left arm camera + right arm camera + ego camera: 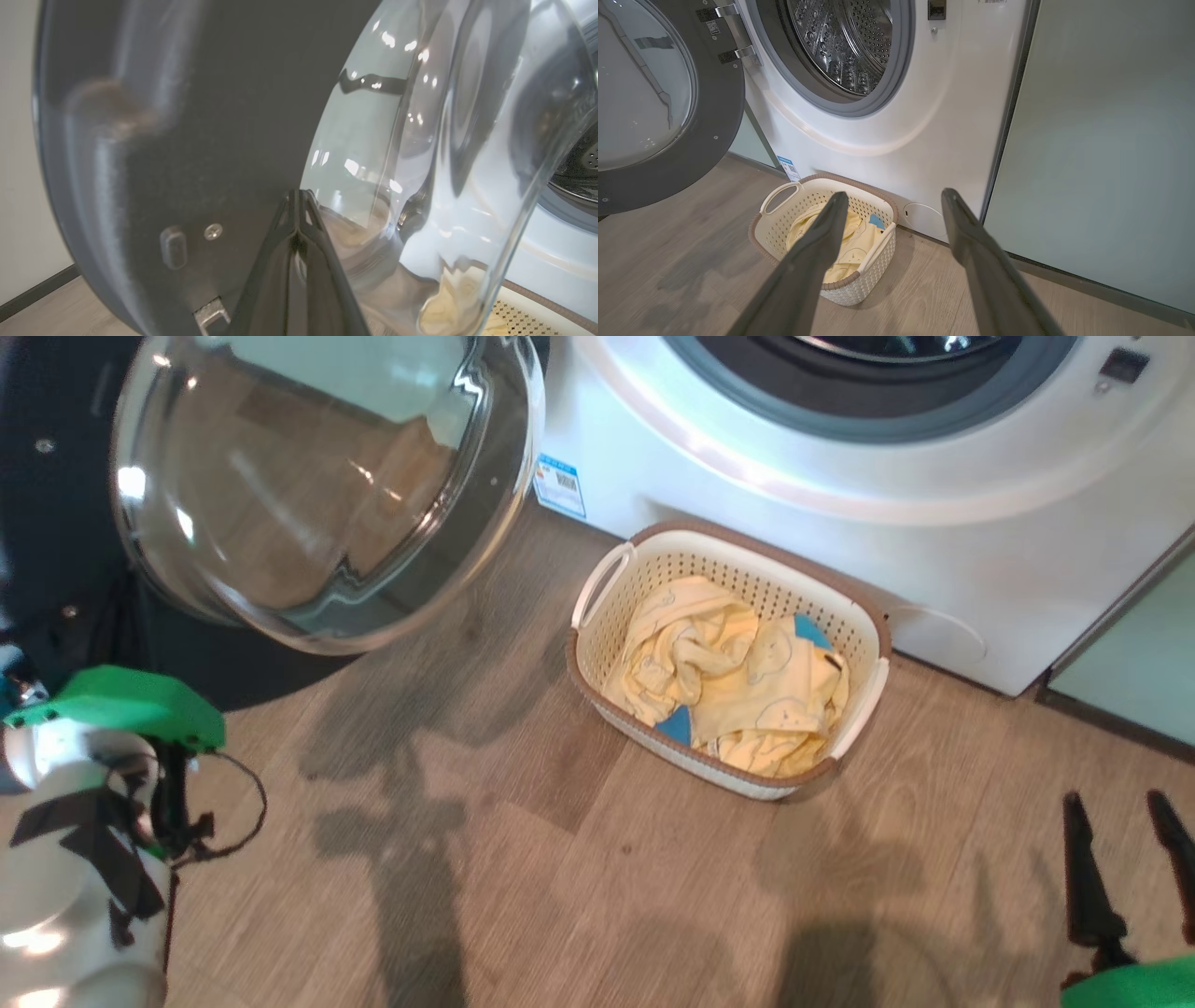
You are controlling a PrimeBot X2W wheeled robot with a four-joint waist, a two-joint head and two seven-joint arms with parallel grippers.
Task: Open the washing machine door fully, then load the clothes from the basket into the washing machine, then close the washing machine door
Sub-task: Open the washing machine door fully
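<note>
Standing wide open, the washing machine door [317,495] rises right ahead of the left gripper [299,195]. Its two fingers are pressed together with nothing visible between them. Their tips lie close against the door's dark inner rim, just left of the bulging glass bowl [444,140]; whether they touch it cannot be told. Beyond the bowl, to the right of those fingers, a slice of the washing machine [840,523] front shows.

The right gripper [894,196] hangs with its fingers spread wide and empty. Ahead of and below its left finger the basket [766,228] sits on the wood floor [560,896]. The basket's far rim is close to the machine's white front, beneath the grey rubber ring [850,111] and the open steel drum [845,42]. The clothes [859,238] lie heaped inside the basket, partly hidden by that left finger. A blue sticker [789,168] sits just beyond the basket's white handle. To the right of the right finger a pale green cabinet panel [1101,140] runs as a flat wall, its dark base strip meeting the floor. Bare floor lies open between door and basket, and on the basket's near side below the fingertips.
</note>
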